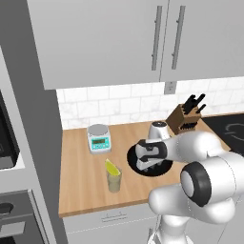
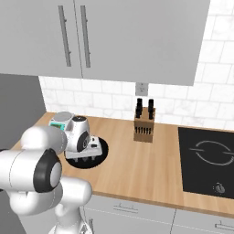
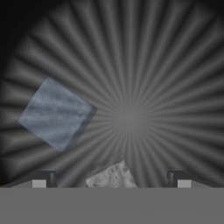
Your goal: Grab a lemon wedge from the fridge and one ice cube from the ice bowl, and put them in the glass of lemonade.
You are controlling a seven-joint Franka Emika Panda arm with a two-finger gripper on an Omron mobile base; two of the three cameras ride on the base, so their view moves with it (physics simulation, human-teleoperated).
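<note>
We hang our gripper (image 3: 112, 183), jaws apart, low over the ice bowl (image 1: 134, 166) to straddle the bottom-centre ice cube (image 3: 113, 176); lemon wedge (image 1: 112, 167) sits in the glass (image 1: 114, 181), centre-left.

Black ice bowl (image 1: 164, 167); yellow lemon wedge (image 1: 112, 167); bluish-grey ice cube (image 3: 56, 113).

lemon wedge (image 1: 111, 167): bright yellow, standing tilted in the glass of lemonade (image 1: 114, 180). glass sitting upright on the table. ice bowl (image 1: 135, 164): black, shallow, holding pale ice cubes (image 3: 56, 113), lying beside the glass.
</note>
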